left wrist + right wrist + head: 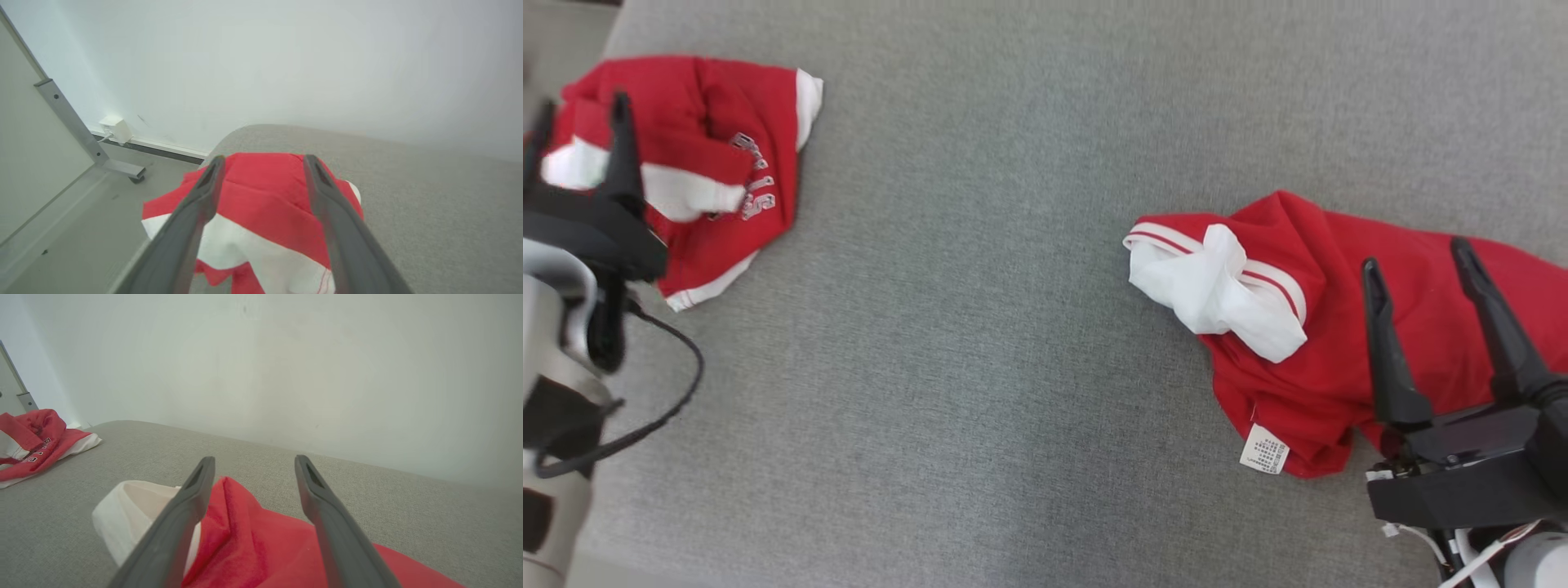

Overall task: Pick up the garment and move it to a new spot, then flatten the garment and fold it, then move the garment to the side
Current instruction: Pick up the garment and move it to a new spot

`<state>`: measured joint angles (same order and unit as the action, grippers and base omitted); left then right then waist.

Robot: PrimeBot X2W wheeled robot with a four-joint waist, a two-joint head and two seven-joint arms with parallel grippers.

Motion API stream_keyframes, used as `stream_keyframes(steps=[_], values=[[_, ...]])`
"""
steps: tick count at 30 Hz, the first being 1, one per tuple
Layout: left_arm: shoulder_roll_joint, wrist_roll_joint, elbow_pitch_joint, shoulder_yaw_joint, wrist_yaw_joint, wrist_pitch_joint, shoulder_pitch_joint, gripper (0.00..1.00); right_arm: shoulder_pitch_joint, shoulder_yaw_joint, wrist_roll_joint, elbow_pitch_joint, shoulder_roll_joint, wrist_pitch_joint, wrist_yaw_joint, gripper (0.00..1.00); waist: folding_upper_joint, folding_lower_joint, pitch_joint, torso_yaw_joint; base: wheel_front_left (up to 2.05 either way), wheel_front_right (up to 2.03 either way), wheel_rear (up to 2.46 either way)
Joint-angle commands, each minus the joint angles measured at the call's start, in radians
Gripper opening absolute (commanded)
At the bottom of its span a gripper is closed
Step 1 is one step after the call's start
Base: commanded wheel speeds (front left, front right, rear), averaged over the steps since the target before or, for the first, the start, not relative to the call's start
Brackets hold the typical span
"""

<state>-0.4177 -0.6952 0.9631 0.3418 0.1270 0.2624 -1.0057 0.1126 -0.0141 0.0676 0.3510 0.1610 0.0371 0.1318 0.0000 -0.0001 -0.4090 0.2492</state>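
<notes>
The left gripper (582,104) is hovering wide over the folded garment (727,106); the right gripper (1415,253), also wide, should be lowering onto the crumpled garment (1307,245) beneath, pinching one thick fold.

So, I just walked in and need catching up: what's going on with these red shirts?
A two-armed robot works on a grey surface. Its left gripper stands open over the bundled garment at the far left, holding nothing. Its right gripper, also open, hovers above the crumpled garment on the right.
</notes>
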Motion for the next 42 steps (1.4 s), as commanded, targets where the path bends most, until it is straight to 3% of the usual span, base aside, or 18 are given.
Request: stream_keyframes(steps=[1,11,21,28,35,42], values=[[-0.011,0.019,-0.023,-0.01,-0.008,0.003,-0.003,1.0,-0.006,-0.003,0.007,-0.006,-0.007,-0.01,-0.002,1.0,0.0,0.0001,0.033,0.003,0.0,0.0,0.0],[-0.042,0.16,-0.291,-0.082,-0.026,0.003,0.073,1.0,-0.024,0.004,0.032,-0.097,-0.053,-0.089,-0.002,1.0,0.0,0.0001,0.145,-0.071,0.0,0.0,0.0],[0.002,0.203,-0.469,-0.064,-0.034,0.003,0.179,1.0,-0.058,0.015,0.055,-0.191,-0.091,-0.16,-0.002,1.0,0.0,0.0001,0.221,-0.225,0.0,0.0,0.0],[0.032,0.204,-0.508,-0.045,-0.049,0.003,0.263,1.0,-0.079,0.015,0.066,-0.249,-0.102,-0.192,-0.002,1.0,0.0,0.0001,0.268,-0.304,0.0,0.0,0.0],[0.057,0.209,-0.585,-0.042,-0.073,0.003,0.404,1.0,-0.114,0.02,0.073,-0.294,-0.107,-0.213,-0.002,1.0,0.0,0.0001,0.328,-0.337,0.0,0.0,0.0],[0.063,0.216,-0.669,-0.049,-0.092,0.003,0.563,1.0,-0.142,0.027,0.079,-0.321,-0.109,-0.217,-0.002,1.0,0.0,0.0001,0.367,-0.319,0.0,0.0,0.0]])
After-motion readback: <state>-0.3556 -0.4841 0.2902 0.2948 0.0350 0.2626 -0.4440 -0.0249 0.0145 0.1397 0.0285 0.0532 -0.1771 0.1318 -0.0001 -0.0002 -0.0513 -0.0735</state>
